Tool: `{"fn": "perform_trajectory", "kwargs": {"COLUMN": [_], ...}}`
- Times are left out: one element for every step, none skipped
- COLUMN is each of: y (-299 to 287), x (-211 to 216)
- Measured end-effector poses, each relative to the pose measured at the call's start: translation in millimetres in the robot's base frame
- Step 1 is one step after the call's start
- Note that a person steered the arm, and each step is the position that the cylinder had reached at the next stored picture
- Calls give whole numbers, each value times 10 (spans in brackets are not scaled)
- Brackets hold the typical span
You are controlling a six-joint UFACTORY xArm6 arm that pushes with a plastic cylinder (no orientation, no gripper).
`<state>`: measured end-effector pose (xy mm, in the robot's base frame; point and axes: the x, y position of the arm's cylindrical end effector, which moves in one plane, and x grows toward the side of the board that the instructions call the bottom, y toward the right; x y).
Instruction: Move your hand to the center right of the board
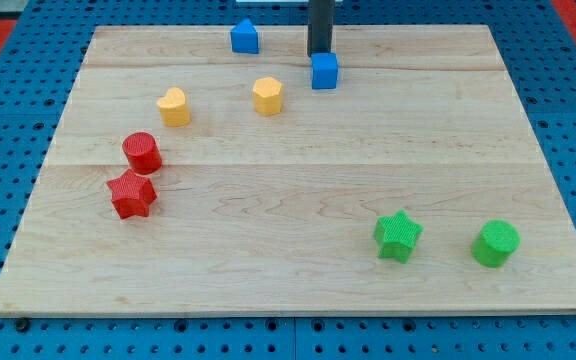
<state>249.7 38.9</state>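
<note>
My tip (319,53), a bare rod with no jaws to open, is just behind the blue cube (325,71) on the counter (298,290).

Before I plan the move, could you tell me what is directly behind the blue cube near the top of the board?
My tip stands just behind the blue cube, toward the view's top. The cube covers the very end of the rod, so whether they touch cannot be seen.

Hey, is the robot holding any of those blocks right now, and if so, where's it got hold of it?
Nothing is held. My tip is a bare rod at the view's top, just behind the blue cube; whether they touch cannot be told.
</note>
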Motion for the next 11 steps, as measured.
{"fn": "perform_trajectory", "kwargs": {"y": [-70,98,896,942,1233,1307,1303,1343,1495,1393,1577], "x": [18,553,1538,1542,1351,1395,1396,1350,1338,1342,1356]}}
